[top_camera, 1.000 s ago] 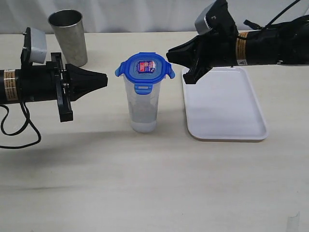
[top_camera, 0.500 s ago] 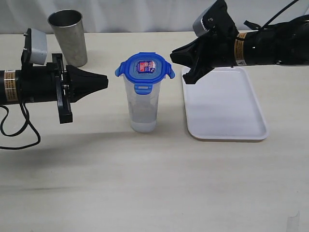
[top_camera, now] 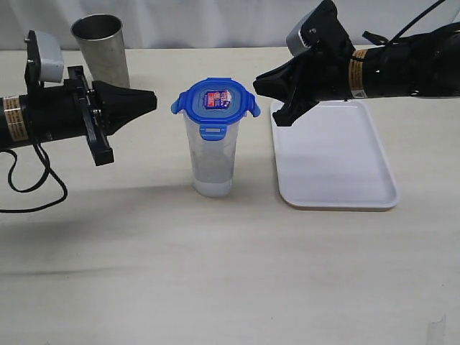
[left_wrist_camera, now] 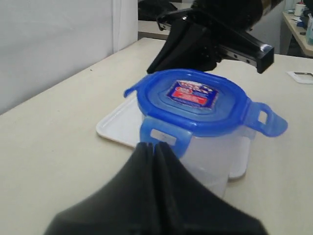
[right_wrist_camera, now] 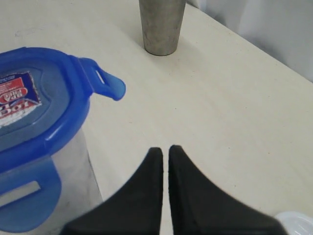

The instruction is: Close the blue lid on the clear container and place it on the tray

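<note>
The clear container (top_camera: 213,162) stands upright mid-table with the blue lid (top_camera: 215,100) resting on its rim. The lid's side flaps stick outward and the front flap (top_camera: 213,131) hangs down. My left gripper (top_camera: 154,100) is shut and empty, level with the lid and a short gap to its left. In the left wrist view its tips (left_wrist_camera: 155,146) point at a lowered flap of the lid (left_wrist_camera: 195,100). My right gripper (top_camera: 256,84) is shut and empty, just above and right of the lid's right flap; its wrist view shows the gripper (right_wrist_camera: 165,149) beside the lid (right_wrist_camera: 34,98). The white tray (top_camera: 338,172) lies right of the container.
A grey steel cup (top_camera: 101,54) stands at the back left, behind the left arm, and also shows in the right wrist view (right_wrist_camera: 161,24). The left arm's black cable (top_camera: 29,180) loops over the table at the left edge. The right arm hangs over the tray's far end.
The left gripper has risen and tilted up to lid height, staying shut. The right gripper has drawn slightly to the right. Container and lid have not moved.
</note>
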Available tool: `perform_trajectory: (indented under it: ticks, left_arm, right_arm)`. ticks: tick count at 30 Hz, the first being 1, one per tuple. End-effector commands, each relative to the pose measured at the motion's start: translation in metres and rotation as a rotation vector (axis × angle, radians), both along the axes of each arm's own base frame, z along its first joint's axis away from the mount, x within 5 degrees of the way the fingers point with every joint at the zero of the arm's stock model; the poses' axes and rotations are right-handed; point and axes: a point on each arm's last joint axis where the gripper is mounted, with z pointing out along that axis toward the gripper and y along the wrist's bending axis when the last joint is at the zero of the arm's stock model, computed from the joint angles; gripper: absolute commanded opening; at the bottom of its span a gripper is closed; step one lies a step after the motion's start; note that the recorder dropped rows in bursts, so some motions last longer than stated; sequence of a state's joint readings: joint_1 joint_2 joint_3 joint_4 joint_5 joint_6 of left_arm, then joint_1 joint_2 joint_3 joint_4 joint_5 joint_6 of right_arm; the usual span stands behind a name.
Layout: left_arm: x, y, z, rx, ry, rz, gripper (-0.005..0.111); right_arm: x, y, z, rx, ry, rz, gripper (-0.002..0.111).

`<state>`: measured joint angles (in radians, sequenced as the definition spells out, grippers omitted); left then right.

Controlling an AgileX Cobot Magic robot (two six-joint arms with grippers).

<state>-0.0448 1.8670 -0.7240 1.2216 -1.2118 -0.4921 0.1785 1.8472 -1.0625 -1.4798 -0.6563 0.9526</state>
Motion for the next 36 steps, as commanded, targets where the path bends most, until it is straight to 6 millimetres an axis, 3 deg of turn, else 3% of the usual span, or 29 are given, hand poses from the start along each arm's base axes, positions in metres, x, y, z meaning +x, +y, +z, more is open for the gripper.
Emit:
perform_trajectory:
  ticks: [1,9,25,29,36]
  left_arm:
    - [0.009,0.003,0.002,-0.047,-0.036,0.102,0.0]
    - [0.004,0.0,-0.013,-0.005,-0.002,0.03,0.0]
    - [0.003,0.0,-0.014,0.003,0.001,0.01,0.0]
    - [0.003,0.0,-0.014,0.002,0.003,0.011,0.0]
    - [0.003,0.0,-0.014,0.001,0.003,0.014,0.0]
  right_arm:
    - [0.0,0.001,0.002,0.001,-0.004,0.006,0.004]
    - [0.0,0.001,0.002,0.001,-0.004,0.006,0.004]
    - [-0.001,0.003,0.005,-0.008,-0.037,0.035,0.004]
    - [0.0,-0.007,0.025,-0.076,-0.105,-0.073,0.004]
    - [0.0,-0.043,0.094,-0.067,-0.193,-0.553,0.004]
